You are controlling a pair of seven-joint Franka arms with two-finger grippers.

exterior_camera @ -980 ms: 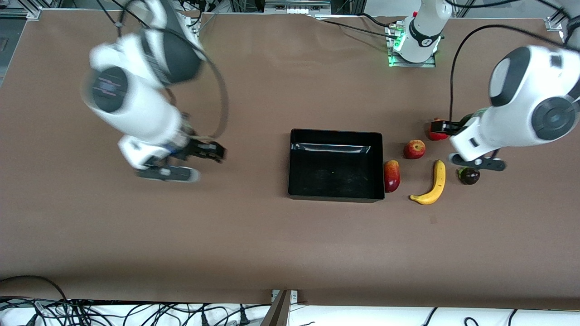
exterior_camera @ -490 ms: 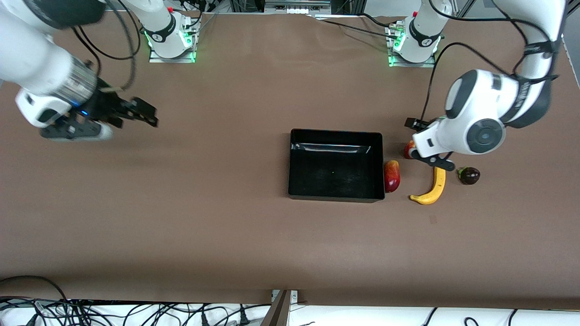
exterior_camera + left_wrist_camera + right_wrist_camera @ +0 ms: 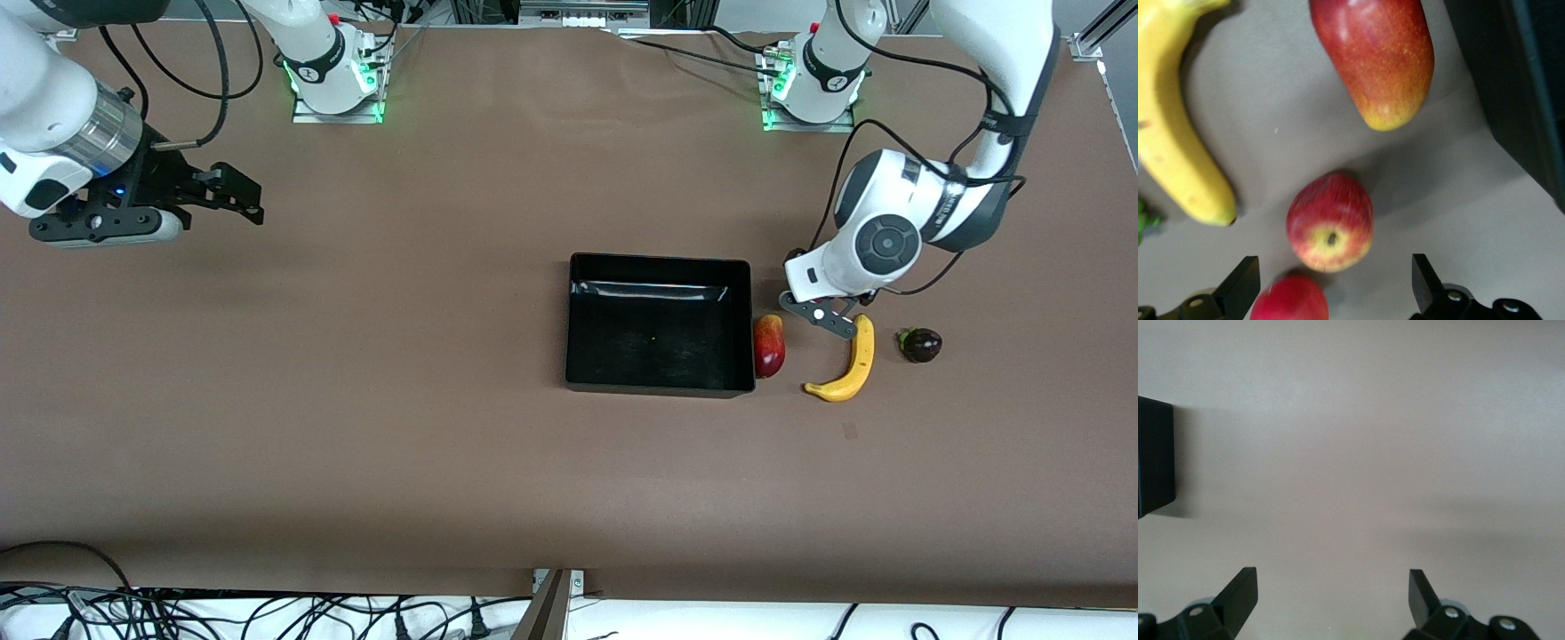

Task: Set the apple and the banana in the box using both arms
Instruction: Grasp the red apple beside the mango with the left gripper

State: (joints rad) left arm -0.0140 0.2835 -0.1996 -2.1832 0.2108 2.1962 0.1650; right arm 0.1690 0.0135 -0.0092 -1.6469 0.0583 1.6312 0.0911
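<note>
The box (image 3: 659, 324) holds no fruit; the banana (image 3: 848, 362) lies toward my left arm's end. My left gripper (image 3: 1331, 287), fingers spread, hangs over the apple (image 3: 1330, 222). My right gripper (image 3: 233, 188), fingers spread, waits over bare table.

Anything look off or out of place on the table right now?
Nothing stands out. The box sits square and empty, and the apple, banana and the other fruits lie intact on the table beside it. The left gripper hangs open over the apple; the right gripper waits open at the right arm's end.
</note>
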